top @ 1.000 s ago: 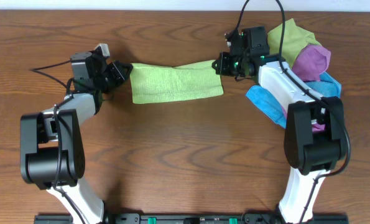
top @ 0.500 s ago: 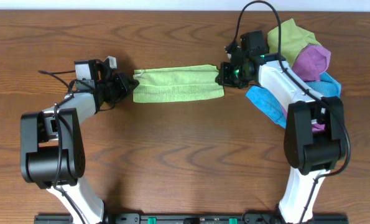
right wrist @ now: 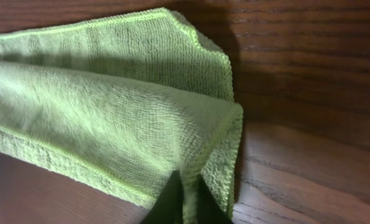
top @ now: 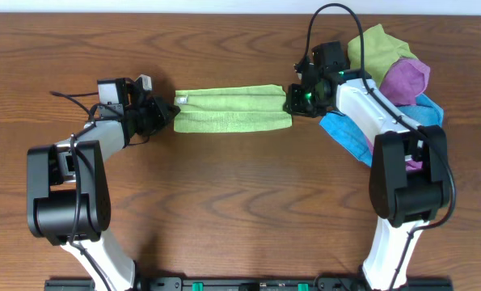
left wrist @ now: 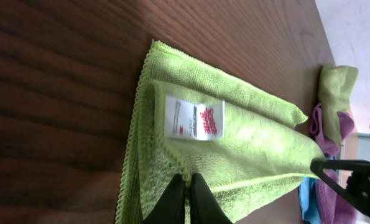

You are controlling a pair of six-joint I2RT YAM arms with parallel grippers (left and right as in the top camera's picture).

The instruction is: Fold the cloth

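Note:
The lime-green cloth [top: 232, 109] lies on the table as a narrow folded strip between the two arms, its white tag [top: 183, 99] up at the left end. My left gripper [top: 169, 115] is shut on the cloth's left end; in the left wrist view the cloth [left wrist: 234, 143] shows the tag [left wrist: 194, 118], with the gripper [left wrist: 188, 186] pinching a fold. My right gripper [top: 292, 100] is starting to open at the right end; in the right wrist view the gripper [right wrist: 188, 193] is letting go of the cloth's [right wrist: 110, 118] hemmed edge.
A pile of other cloths lies at the back right: olive yellow-green [top: 373, 47], purple [top: 407, 79] and blue [top: 347, 133]. The right arm reaches over this pile. The table's far edge [top: 224, 13] runs along the top.
The top layer has come down towards me, narrowing the cloth into a flat strip with the tag now showing. My left gripper has stayed shut on its end; the right has begun to open.

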